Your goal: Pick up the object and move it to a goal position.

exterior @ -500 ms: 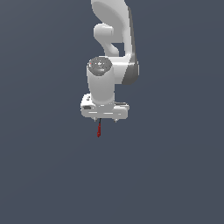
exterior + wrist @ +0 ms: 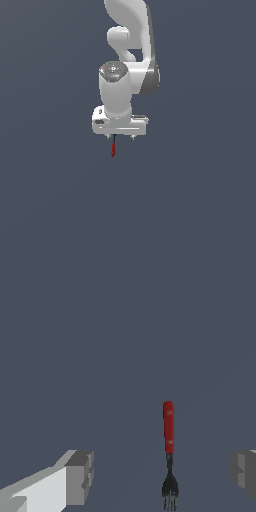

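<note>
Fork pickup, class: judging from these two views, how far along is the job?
Done: the tool is positioned over the red-handled fork, fingers apart on either side of it. In hand: closing in for the grasp; nothing touches the fork. Left: gripping, lifting and carrying it to the goal, which neither view shows.

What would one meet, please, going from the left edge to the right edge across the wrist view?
Left gripper finger → fork with a red handle and dark tines → right gripper finger. The fork lies apart from both fingers, nearer the right one in the picture.
</note>
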You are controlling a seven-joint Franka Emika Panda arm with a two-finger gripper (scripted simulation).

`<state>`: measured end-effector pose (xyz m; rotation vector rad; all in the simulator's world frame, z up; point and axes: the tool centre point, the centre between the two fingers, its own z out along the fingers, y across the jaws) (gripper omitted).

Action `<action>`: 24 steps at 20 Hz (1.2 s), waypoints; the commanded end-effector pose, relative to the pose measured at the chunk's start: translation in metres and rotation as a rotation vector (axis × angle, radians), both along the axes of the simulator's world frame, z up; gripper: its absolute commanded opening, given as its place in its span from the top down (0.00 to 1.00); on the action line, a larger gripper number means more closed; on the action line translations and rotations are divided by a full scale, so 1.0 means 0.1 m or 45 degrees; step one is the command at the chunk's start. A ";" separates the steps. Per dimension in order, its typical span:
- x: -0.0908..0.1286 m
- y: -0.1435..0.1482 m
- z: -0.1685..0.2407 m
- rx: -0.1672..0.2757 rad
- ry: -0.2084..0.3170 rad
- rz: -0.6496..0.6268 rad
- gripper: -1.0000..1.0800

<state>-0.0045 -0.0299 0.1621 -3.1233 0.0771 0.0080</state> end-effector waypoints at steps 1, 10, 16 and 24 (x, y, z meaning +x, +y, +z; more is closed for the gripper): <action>0.02 0.01 0.03 0.001 -0.007 0.009 0.04; -0.07 -0.06 -0.13 -0.001 -0.006 0.009 0.04; -0.27 -0.19 -0.43 -0.007 -0.006 0.014 0.04; -0.65 -0.37 -0.87 -0.017 -0.006 0.023 0.04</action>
